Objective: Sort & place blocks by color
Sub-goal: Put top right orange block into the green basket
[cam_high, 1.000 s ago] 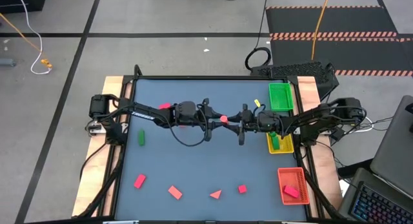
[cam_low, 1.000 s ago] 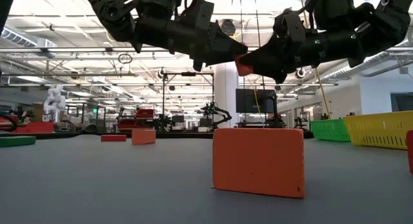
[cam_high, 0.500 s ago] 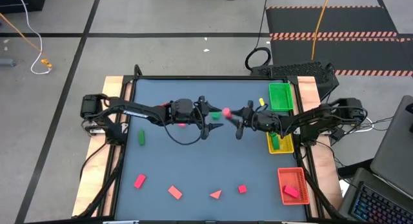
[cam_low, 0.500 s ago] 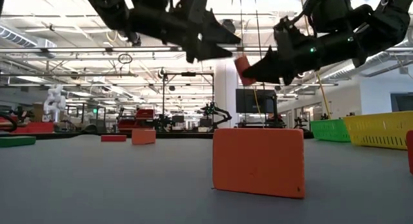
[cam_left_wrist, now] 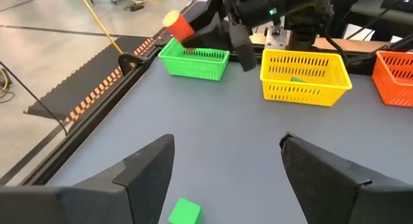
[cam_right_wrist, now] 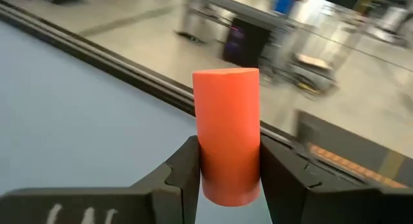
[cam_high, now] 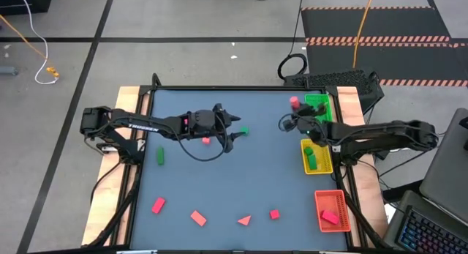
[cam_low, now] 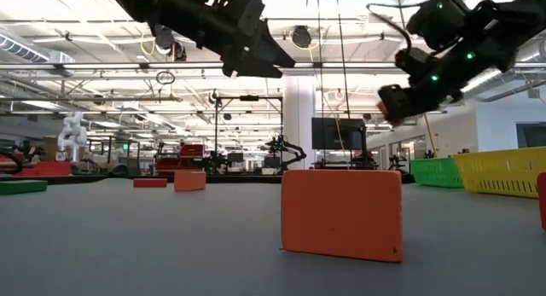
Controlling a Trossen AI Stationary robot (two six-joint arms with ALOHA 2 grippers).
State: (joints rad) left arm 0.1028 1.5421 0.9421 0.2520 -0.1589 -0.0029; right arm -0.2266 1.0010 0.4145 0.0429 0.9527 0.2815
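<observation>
My right gripper point(cam_high: 295, 109) is shut on a red cylinder block point(cam_high: 294, 102), high above the table beside the green tray point(cam_high: 317, 110). It also shows in the left wrist view point(cam_left_wrist: 179, 25). My left gripper point(cam_high: 231, 129) is open and empty over the table's middle. A small green block point(cam_high: 243, 130) lies flat on the table just past its fingers, and it also shows in the left wrist view point(cam_left_wrist: 185, 211). A pink block point(cam_high: 206, 140) lies under the left arm. A green cuboid point(cam_high: 160, 156) lies at the table's left, and several red blocks point(cam_high: 198, 218) lie on the table's near part. My right gripper pinches the cylinder's curved side near one end point(cam_right_wrist: 227, 175) between its two fingers point(cam_right_wrist: 186, 169). The rest of the cylinder point(cam_right_wrist: 227, 108) juts out beyond the fingertips, in line with them. The cylinder is lifted clear of the table and is tilted in the left wrist view.
Along the right edge stand a green tray, a yellow tray point(cam_high: 322, 165) holding a green block, and a red tray point(cam_high: 329, 200) holding a red block. In the low view, a red-orange block point(cam_low: 341, 212) stands close in front.
The two grippers met at the red cylinder over the table's middle. My left gripper has opened, let go of it and drawn back toward the table's left. My right gripper has carried the cylinder toward the far right, up to the green tray.
</observation>
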